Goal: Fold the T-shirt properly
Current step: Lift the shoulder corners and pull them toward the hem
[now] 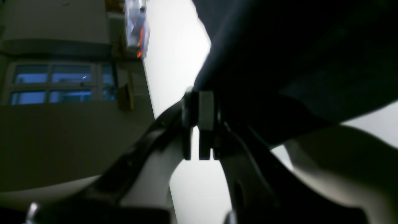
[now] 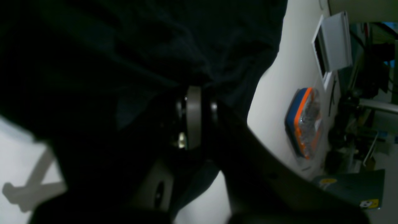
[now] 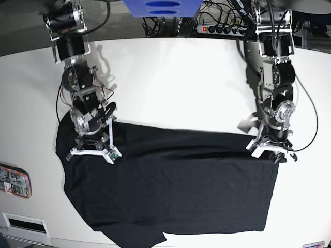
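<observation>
Holding the T-shirt (image 3: 176, 181) by its far edge with both arms. It lies spread dark across the white table (image 3: 170, 77), filling the near half, its near-left corner rumpled at the table's front edge.

Left gripper (image 3: 269, 151) sits at the cloth's far corner on the base view's right; its wrist view shows the jaws pressed together, with black fabric rising right off the tips, so we read it as pinching the hem. Right gripper (image 3: 93, 151) is over the far corner on the other side, also clamped, cloth bunched all around its fingers (image 2: 193, 121) in the wrist view.

Handling call: light, limp, zero stiffness. It'll sag and drape between the two pinch points, and drag on the table if we don't lift evenly. Thin hem in a closed pinch can slip if we jerk it.

Grab points look right to us: the two far corners, well apart, keep the edge taut. Orange-and-blue case (image 3: 14, 181) at the table's edge is close to the cloth, so it needs watching on any sweep.
</observation>
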Controlling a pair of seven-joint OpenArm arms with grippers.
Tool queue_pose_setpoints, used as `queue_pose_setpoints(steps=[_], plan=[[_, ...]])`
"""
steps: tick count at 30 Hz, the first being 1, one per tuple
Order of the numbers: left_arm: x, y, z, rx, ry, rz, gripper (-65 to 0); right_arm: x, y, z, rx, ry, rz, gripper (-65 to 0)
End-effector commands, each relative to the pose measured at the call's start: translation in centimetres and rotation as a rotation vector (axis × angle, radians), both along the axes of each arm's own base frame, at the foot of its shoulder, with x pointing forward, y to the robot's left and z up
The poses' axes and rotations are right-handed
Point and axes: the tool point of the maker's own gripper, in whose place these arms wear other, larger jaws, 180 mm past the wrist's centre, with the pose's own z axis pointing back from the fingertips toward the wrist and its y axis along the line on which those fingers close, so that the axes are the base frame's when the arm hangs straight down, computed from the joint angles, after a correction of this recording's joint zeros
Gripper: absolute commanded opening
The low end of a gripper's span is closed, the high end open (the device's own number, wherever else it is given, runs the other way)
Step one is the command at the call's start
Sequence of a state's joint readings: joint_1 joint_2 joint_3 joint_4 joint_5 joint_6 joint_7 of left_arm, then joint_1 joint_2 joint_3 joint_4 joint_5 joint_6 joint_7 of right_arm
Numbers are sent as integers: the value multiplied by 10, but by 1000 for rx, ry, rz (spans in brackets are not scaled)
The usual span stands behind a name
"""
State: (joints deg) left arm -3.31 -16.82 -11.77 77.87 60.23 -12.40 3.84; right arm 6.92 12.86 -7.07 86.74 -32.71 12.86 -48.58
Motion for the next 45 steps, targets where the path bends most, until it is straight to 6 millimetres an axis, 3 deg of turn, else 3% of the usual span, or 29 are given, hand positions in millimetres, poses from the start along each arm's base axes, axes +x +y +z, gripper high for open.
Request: queue_pose_setpoints(steps=[1,14,21,29,36,41,45], plan=[[11,9,22,28,-60,8,-650,10,-5,13,-11,-43,-7,-650],[32,21,1,-8,1,53,-650,-1,-18,-23,-32,61,-39,-650],[53,10,4,-51,-11,55,-650,48,-25,12,-36,-23,-51,-650],[56,12,3,-56,-6,60,-650,49,-26,11,-38,-16,-52,-650],[61,11,9,-56,-20,59,-650,41,-31,-21,-34,55,-48,-650],[64,7,11,-52,-23,44,-650,64,-34,-7,-28,18,-44,-650],[67,-5,10,-31,-15,2,-650,69,-33,-4,-21,4,-36,-650]])
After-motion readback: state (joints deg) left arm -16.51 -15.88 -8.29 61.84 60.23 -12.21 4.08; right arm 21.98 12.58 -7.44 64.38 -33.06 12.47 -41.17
